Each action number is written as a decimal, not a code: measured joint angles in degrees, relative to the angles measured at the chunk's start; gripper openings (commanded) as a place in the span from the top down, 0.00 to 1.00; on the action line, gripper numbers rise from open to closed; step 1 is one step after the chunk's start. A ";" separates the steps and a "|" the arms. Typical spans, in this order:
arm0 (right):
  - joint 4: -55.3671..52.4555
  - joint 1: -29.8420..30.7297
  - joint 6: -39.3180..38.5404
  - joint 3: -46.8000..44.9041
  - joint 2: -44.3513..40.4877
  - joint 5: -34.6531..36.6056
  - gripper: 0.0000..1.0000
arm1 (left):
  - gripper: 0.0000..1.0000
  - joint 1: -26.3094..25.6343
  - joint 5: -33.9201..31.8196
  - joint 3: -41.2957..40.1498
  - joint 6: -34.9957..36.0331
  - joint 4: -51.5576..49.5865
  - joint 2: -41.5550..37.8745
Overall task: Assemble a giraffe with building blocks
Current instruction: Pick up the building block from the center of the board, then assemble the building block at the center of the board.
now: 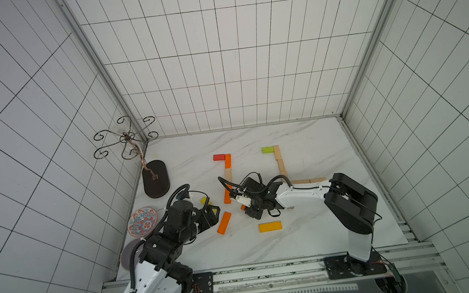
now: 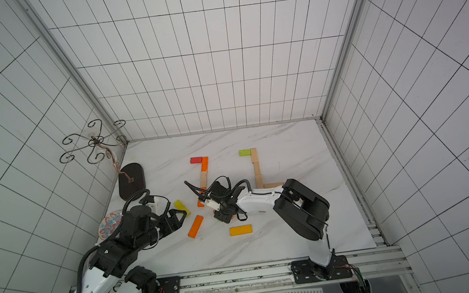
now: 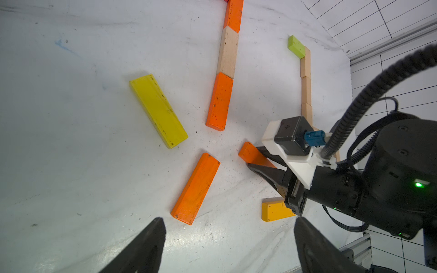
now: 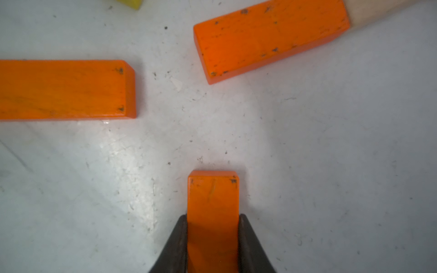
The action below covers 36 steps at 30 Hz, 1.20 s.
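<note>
While the left gripper [image 3: 228, 221] hangs with its jaws spread wide and empty over the tabletop's [image 1: 314, 234] front-left part, an amber block [image 1: 270, 226] lies flat nearest the front edge. A scuffed orange block [image 1: 224, 223] slants just beyond it. Mid-table, the right gripper [image 4: 212, 218] clamps a narrow orange bar [image 4: 212, 196] by its long sides. Farther back a yellow block [image 2: 182, 207] lies loose. An orange-and-pale column [image 1: 228, 172] ends at a red block [image 1: 219, 157], and a pale column [image 1: 280, 163] ends at a lime block [image 1: 267, 149].
</note>
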 measured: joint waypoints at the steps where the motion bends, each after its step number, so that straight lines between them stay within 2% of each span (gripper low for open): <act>1: -0.07 -0.46 -0.96 0.17 0.07 -0.39 0.85 | 0.15 0.00 0.00 0.00 0.00 -0.07 -0.02; 8: -0.68 -1.75 -5.66 5.81 3.63 -3.32 0.85 | 0.16 0.00 -0.09 0.00 -0.35 -0.44 -0.87; 21: -4.48 -2.36 -9.14 12.52 8.57 -6.86 0.84 | 0.16 0.00 -2.75 0.11 -2.36 -2.62 -9.40; 36: -6.49 -3.30 -11.32 16.76 11.32 -7.89 0.82 | 0.16 0.02 -3.78 0.11 -2.69 -3.91 -9.60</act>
